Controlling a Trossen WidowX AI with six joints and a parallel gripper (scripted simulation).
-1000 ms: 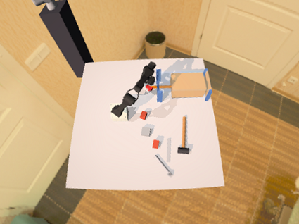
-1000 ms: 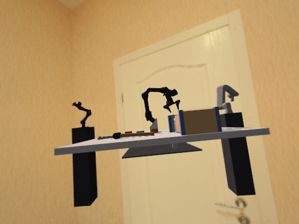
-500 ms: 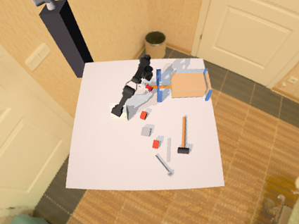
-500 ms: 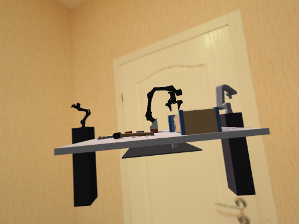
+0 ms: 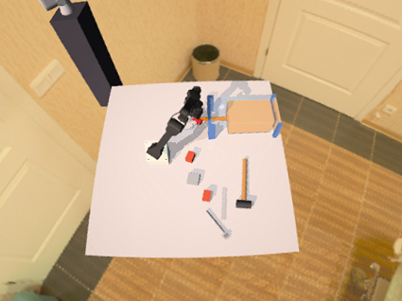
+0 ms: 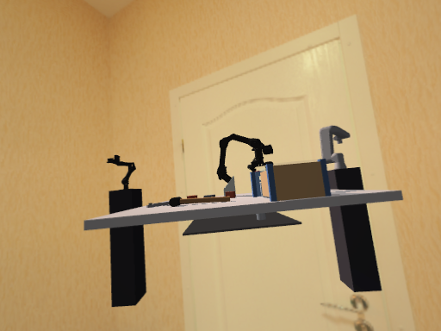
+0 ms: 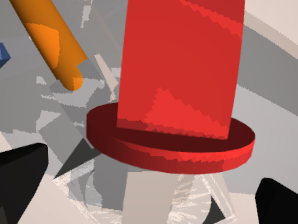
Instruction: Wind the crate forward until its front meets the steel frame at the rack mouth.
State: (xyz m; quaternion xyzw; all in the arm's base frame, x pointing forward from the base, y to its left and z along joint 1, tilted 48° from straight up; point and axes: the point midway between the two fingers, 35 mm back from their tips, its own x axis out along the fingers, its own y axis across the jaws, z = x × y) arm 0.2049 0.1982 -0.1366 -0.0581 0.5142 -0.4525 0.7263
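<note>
The tan crate (image 5: 249, 116) (image 6: 299, 181) sits flat in the cubby, with a gap between its front and the blue frame (image 5: 211, 125) at the mouth. An orange strap (image 5: 219, 119) (image 7: 47, 37) runs from the crate towards the winch. The red handle (image 7: 180, 65) (image 5: 197, 120) stands upright over the clear square winch (image 7: 192, 196), its round flange above the housing; whether its key is fully seated is hidden. My gripper (image 7: 154, 175) (image 6: 253, 167) is open and empty, its fingers spread on either side below the flange in the wrist view, not touching the handle.
The blue frame stands close beside my gripper. Blue posts (image 5: 277, 130) (image 6: 324, 177) stand at the crate's far end. Red blocks (image 5: 189, 156) (image 5: 206, 196), a grey block (image 5: 194, 178), a grey bar (image 5: 224, 203), a metal tool (image 5: 218, 222) and a hammer (image 5: 244, 180) lie on the bench.
</note>
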